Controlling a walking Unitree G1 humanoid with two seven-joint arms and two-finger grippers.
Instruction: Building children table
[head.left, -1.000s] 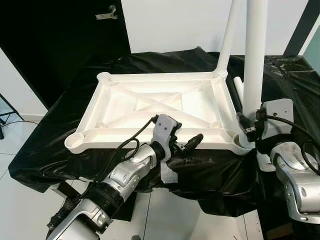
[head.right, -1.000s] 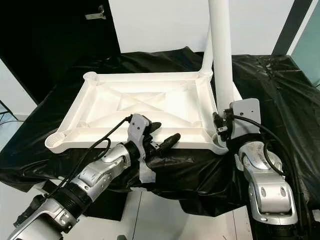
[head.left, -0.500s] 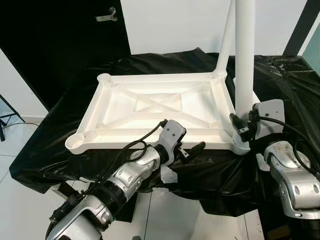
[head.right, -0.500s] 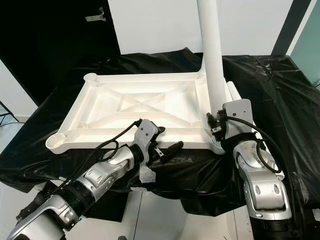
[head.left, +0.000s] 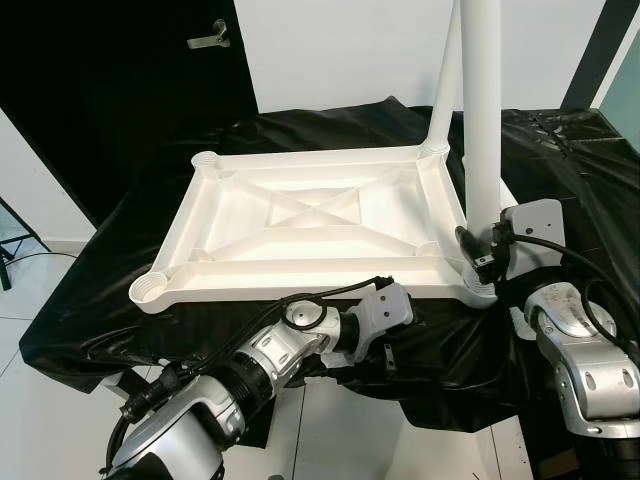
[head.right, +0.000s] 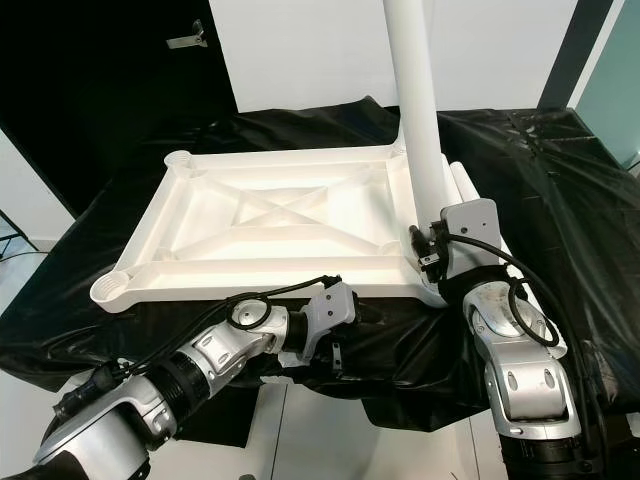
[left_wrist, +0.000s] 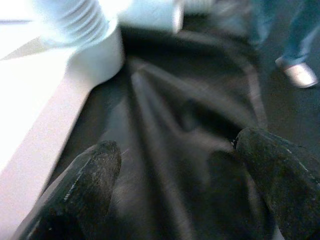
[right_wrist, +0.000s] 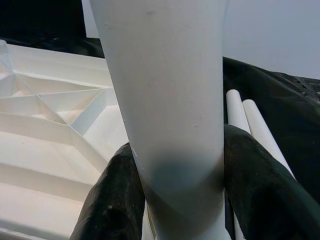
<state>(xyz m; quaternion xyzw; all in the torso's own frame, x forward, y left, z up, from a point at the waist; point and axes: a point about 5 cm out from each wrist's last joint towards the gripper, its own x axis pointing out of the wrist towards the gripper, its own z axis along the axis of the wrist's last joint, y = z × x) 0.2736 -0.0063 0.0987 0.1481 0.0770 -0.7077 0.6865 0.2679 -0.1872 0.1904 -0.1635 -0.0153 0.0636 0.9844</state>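
On a bench draped in crinkled black plastic sheeting (head.left: 560, 150) lies the white moulded-plastic children's tabletop (head.left: 310, 225), inverted so that its cross-braced ribs and round corner sockets face up to receive legs. One slim white leg (head.left: 447, 75) stands in the far right socket. Gripped near its base by the right gripper (right_wrist: 175, 200), whose fingers (right_wrist: 112, 200) are clamped on its sides, a thick white tubular leg (head.right: 415, 130) stands upright in the near right socket, presumably for seating. Two spare white tubes (right_wrist: 250, 130) lie just beside the tabletop. Below the near edge, the left gripper (left_wrist: 185, 185) hangs spread apart, empty, over the sheeting.
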